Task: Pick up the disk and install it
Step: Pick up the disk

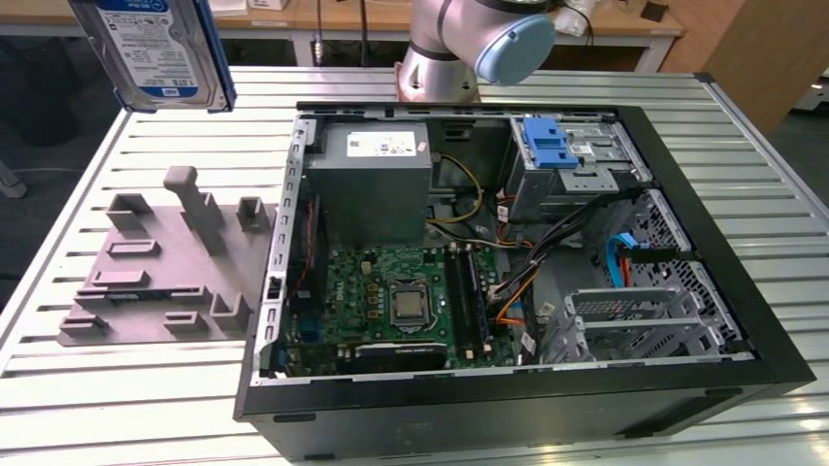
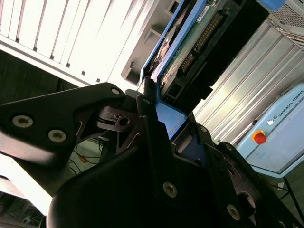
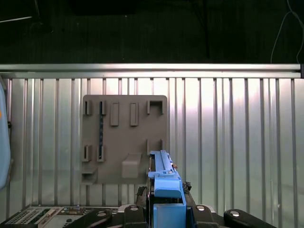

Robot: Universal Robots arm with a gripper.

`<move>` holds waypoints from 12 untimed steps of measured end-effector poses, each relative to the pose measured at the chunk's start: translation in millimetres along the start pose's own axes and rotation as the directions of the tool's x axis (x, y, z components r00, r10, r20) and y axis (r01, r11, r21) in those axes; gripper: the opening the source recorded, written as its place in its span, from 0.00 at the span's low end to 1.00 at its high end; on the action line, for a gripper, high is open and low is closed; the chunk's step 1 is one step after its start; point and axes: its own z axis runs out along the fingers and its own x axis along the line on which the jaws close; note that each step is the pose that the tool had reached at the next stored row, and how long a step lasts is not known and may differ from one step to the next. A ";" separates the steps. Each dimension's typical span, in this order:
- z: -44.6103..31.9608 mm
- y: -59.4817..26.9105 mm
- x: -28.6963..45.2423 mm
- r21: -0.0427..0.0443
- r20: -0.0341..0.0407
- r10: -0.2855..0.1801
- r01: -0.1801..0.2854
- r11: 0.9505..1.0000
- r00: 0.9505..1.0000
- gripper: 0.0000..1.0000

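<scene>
One disk (image 1: 149, 49), off the table and in the gripper (image 2: 166, 118). It hangs on edge, label toward the exterior camera, high over the table's far corner on the exterior view's left. Fingers (image 2: 148, 107) are clamped across one end of it. In the second wrist view the blue carrier bracket (image 2: 171, 118) is pinched between them, with the green circuit board (image 2: 190, 42) exposed beyond.

Handling, my read: stiff, dense, heavy for its footprint, shock-sensitive. Bare metal faces are likely slick. The bracket is thin plastic and will probably flex, so an end grip leaves a long overhang that could pivot if bumped. Best hold is across the bracket rails or the metal body edges, never on the board or connector.

Grey holder fixture (image 3: 124, 137) lies flat on the table, below the disk in the first wrist view. Just beside it, toward the exterior view's right, the open computer case (image 1: 518, 243) sits mid-table. Metal drive cage (image 1: 570, 165) with blue latch (image 1: 550, 146) is in the case's far corner on the exterior view's right, and a second cage (image 1: 635, 320) is at its near corner. Loose cables (image 1: 570, 233) run between the cages and the motherboard (image 1: 402, 301).

Table (image 1: 130, 388) is ribbed aluminium slats: hard, ridged, no cushioning for a drop. Arm base (image 1: 447, 49) stands at its far edge. Beyond are wooden benches (image 1: 647, 24), dark floor (image 1: 39, 146), and a pale-blue control box with red button (image 2: 278, 135) in the second wrist view.
</scene>
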 end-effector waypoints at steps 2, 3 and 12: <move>0.0 -1.4 0.0 0.000 0.000 0.000 0.000 1.000 1.000 0.36; -0.1 -2.2 0.0 0.000 0.000 0.000 0.000 1.000 1.000 0.36; -0.2 -9.6 -0.2 0.000 0.000 0.000 0.000 1.000 1.000 0.36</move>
